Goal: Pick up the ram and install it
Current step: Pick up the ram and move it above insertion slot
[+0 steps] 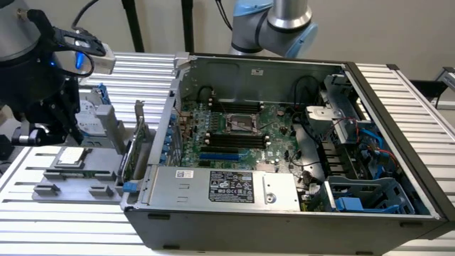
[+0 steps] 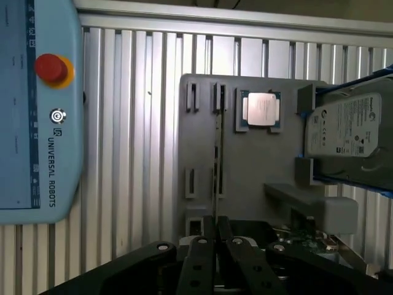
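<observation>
The ram (image 1: pixel 84 173) is a thin green stick resting in the grey fixture tray (image 1: pixel 71 188) at the exterior view's left, outside the computer case. The wrist view shows the ram (image 2: pixel 216 153) edge-on as a narrow line standing in the tray's (image 2: pixel 258 166) holders. My gripper (image 1: pixel 50 140) hangs above the tray, apart from the stick. Its black fingers (image 2: pixel 207 252) sit close together over the stick's near end, with nothing between them at the gripper (image 2: pixel 216 236). The black memory slots (image 1: pixel 235 140) lie on the motherboard inside the case.
The tray also carries a processor (image 2: pixel 261 109), a hard drive (image 2: pixel 347 132) in a blue frame and an upright green expansion card (image 1: pixel 135 144). The open case (image 1: pixel 398 133) stands at the exterior view's right, a second arm (image 1: pixel 277 24) behind it. A blue teach pendant (image 2: pixel 37 110) lies beside the tray.
</observation>
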`<state>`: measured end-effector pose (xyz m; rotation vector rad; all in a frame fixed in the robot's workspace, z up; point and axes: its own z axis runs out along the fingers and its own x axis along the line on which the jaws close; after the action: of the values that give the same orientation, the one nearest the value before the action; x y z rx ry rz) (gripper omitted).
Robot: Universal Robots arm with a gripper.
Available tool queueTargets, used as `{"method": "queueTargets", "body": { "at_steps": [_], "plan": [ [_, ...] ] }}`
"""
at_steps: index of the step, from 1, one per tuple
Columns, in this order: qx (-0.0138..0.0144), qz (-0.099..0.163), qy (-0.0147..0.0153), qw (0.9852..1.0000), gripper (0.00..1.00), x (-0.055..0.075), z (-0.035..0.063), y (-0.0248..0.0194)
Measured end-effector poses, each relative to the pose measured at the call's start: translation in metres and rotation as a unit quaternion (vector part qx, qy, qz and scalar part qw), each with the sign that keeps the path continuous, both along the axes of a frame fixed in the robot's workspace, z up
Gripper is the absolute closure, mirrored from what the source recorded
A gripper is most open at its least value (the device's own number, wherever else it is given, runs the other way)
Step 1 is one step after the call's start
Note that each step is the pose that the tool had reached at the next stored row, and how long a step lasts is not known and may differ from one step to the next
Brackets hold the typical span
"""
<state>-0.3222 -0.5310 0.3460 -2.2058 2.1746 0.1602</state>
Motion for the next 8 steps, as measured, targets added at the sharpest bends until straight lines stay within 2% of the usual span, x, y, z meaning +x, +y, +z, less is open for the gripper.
{"method": "queueTargets", "body": {
  "at_steps": [8],
  "plan": [
    [0.0106, 0.001, -0.0001, 0.9999, 0.86, 0.032, 0.0215, 0.0]
  ]
}}
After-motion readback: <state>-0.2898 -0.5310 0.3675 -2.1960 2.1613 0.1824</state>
